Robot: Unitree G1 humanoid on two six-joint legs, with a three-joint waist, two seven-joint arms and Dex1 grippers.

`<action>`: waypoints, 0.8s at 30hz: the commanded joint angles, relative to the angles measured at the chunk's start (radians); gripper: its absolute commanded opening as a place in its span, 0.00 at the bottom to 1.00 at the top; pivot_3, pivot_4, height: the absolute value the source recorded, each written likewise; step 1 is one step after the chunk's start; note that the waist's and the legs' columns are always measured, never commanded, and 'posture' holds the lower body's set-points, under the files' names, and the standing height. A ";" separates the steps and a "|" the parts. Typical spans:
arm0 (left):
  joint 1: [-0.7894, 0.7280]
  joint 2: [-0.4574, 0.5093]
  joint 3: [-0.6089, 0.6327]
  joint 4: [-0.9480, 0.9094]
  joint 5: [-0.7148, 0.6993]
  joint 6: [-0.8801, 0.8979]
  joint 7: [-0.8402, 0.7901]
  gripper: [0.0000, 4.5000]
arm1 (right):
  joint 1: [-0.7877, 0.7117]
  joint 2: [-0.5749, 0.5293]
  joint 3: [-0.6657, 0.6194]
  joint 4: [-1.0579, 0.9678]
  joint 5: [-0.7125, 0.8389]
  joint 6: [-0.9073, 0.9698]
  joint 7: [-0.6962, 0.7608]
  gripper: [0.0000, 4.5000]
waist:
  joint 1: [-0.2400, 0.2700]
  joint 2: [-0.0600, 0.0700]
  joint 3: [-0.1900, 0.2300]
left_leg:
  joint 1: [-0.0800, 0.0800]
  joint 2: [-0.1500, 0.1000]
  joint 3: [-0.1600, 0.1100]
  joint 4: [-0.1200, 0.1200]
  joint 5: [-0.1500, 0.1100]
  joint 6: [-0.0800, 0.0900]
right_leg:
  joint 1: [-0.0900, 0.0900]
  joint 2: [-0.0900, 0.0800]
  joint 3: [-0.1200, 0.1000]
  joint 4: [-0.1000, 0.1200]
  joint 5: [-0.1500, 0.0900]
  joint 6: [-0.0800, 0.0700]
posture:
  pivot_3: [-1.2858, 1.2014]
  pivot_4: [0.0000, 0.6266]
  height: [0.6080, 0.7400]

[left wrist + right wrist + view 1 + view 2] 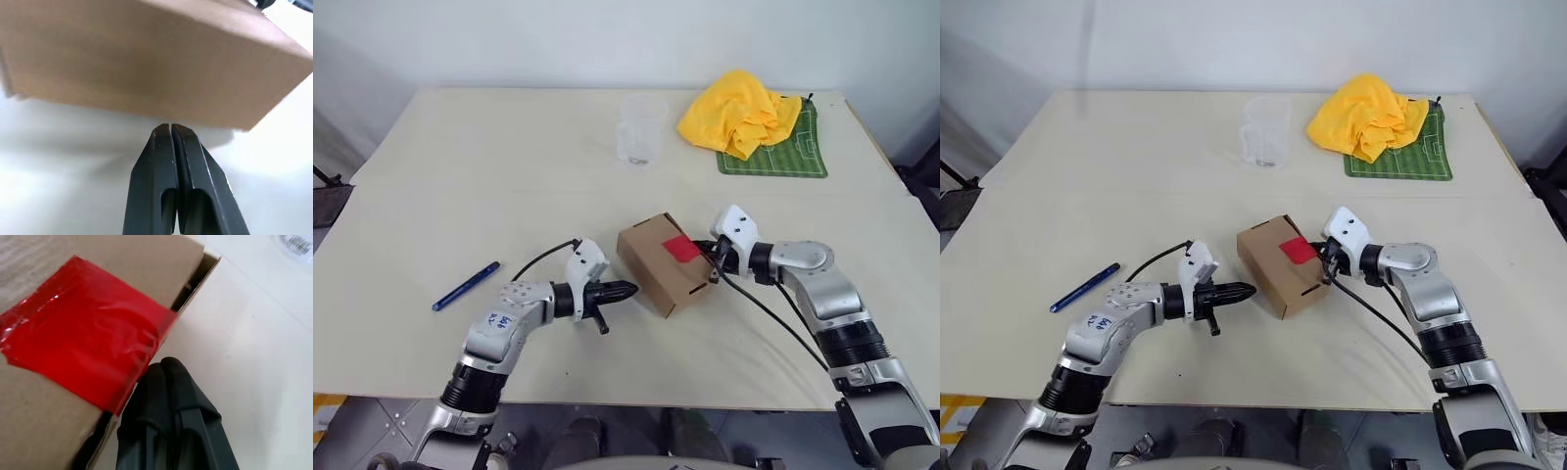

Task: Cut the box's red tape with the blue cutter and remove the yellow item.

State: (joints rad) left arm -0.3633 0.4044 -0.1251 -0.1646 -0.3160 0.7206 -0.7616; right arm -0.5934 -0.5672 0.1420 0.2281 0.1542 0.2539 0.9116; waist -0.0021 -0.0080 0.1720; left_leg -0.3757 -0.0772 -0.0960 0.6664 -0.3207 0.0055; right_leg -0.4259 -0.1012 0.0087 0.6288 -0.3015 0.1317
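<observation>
Light falls bright and even on my surface [431, 166], leaving only soft, faint shadows; the box [146, 58] blurs close to my left wrist, and the tape [83, 352] glints

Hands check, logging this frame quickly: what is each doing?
Left hand: closed, holding nothing, beside the box.
Right hand: closed, holding nothing, at the red tape.

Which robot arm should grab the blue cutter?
Left, probably. The blue cutter lies on the table on the left gripper's side, while the right gripper sits beyond the box.
</observation>
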 commanded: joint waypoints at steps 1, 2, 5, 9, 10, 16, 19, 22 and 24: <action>0.033 0.025 0.076 -0.069 -0.053 0.015 0.007 0.01 | 0.012 -0.045 -0.080 -0.067 0.008 -0.019 -0.026 0.00 | 0.001 0.000 0.000 | 0.000 0.000 0.000 0.000 0.000 0.000 | 0.000 0.000 0.000 0.000 0.000 0.000 | 0.52 0.24 1.00; 0.059 0.054 0.123 -0.091 -0.083 0.018 -0.015 0.01 | 0.029 -0.075 -0.127 -0.109 0.044 0.014 -0.017 0.00 | 0.002 0.000 0.000 | 0.000 0.000 0.000 0.000 0.000 0.000 | 0.000 0.000 0.000 0.000 0.000 0.000 | 0.52 0.24 1.00; 0.149 0.157 0.255 -0.142 -0.168 -0.008 -0.108 0.11 | 0.122 -0.179 -0.270 -0.209 0.160 0.110 0.047 0.09 | 0.007 0.001 0.001 | -0.001 0.001 -0.001 -0.002 0.000 0.000 | -0.001 -0.004 0.000 -0.001 0.000 -0.001 | 0.52 0.24 1.00; 0.285 0.272 0.412 -0.103 -0.169 -0.194 -0.220 0.35 | 0.296 -0.264 -0.378 -0.314 0.284 0.095 0.197 0.36 | 0.016 0.001 0.001 | -0.001 0.002 -0.001 -0.004 -0.001 -0.001 | 0.000 -0.004 -0.002 -0.004 -0.001 -0.002 | 0.52 0.24 1.00; 0.317 0.300 0.444 -0.087 -0.167 -0.227 -0.248 0.41 | 0.333 -0.268 -0.408 -0.341 0.323 0.098 0.225 0.43 | 0.014 0.001 0.001 | -0.001 0.002 -0.001 -0.004 -0.001 -0.001 | 0.000 -0.004 -0.002 -0.005 -0.001 -0.002 | 0.52 0.24 1.00; 0.419 0.420 0.706 0.109 -0.212 -0.362 -0.375 0.82 | 0.538 -0.231 -0.496 -0.551 0.502 0.103 0.302 0.90 | 0.016 0.004 0.003 | 0.003 0.003 0.000 -0.004 -0.002 0.000 | 0.004 -0.006 -0.001 -0.004 -0.001 -0.002 | 0.52 0.24 1.00; 0.432 0.537 0.750 0.395 -0.130 -0.530 -0.450 0.99 | 0.576 -0.154 -0.463 -0.651 0.532 0.047 0.274 1.00 | 0.011 0.003 0.002 | 0.005 0.006 -0.002 -0.005 -0.003 -0.002 | 0.006 -0.003 -0.001 -0.005 -0.002 -0.004 | 0.52 0.24 1.00; 0.405 0.622 0.748 0.635 -0.097 -0.637 -0.513 0.99 | 0.581 -0.115 -0.419 -0.744 0.575 0.072 0.242 1.00 | 0.006 0.006 0.004 | 0.008 0.005 -0.001 -0.005 -0.005 0.000 | 0.009 -0.004 -0.001 -0.006 -0.002 -0.005 | 0.52 0.24 1.00; 0.392 0.665 0.753 0.770 -0.084 -0.683 -0.538 0.99 | 0.592 -0.097 -0.381 -0.814 0.588 0.058 0.234 1.00 | 0.005 0.005 0.004 | 0.008 0.003 -0.002 -0.005 -0.006 0.001 | 0.009 -0.006 -0.001 -0.006 -0.002 -0.004 | 0.52 0.24 1.00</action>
State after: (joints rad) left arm 0.0354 1.0421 0.6079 0.5232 -0.4173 0.0847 -1.2732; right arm -0.0072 -0.6727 -0.2539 -0.5086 0.7107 0.3297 1.1510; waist 0.0025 -0.0026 0.1756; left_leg -0.3680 -0.0736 -0.0986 0.6613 -0.3264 0.0066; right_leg -0.4167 -0.1073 0.0077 0.6218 -0.3031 0.1278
